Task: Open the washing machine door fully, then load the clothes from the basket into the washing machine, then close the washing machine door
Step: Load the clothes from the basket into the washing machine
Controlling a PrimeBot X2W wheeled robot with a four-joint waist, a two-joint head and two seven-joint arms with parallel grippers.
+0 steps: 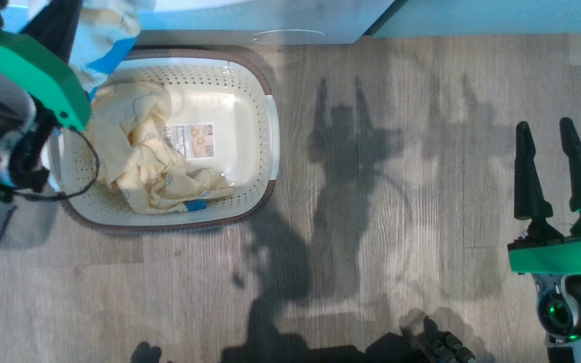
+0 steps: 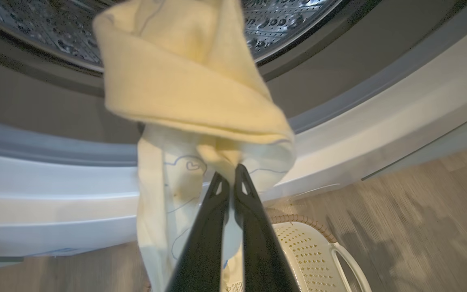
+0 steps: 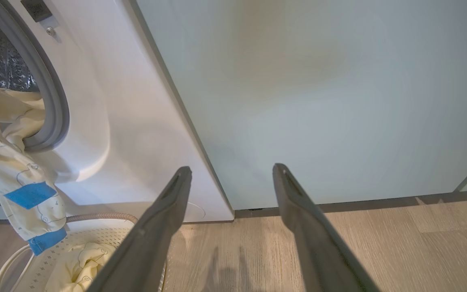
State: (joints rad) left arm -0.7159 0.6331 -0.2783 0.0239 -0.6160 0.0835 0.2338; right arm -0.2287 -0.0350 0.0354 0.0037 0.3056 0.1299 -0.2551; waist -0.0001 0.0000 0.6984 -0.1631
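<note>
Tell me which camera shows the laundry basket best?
The head view: it looks straight down on the basket, showing nearly its whole rim and the clothes inside. The left wrist view catches one corner and a handle; the right wrist view, a bottom-edge slice.

The basket [image 1: 242,126] is sitting on the floor [image 1: 371,282] before the washing machine [image 3: 136,121], clothes [image 1: 134,151] are lying in its left half, another garment [image 2: 176,81] is hanging from the left gripper [image 2: 232,178] above it at the drum [image 2: 290,20] mouth, and a cabinet [image 3: 318,101] is standing right of the machine.
</note>
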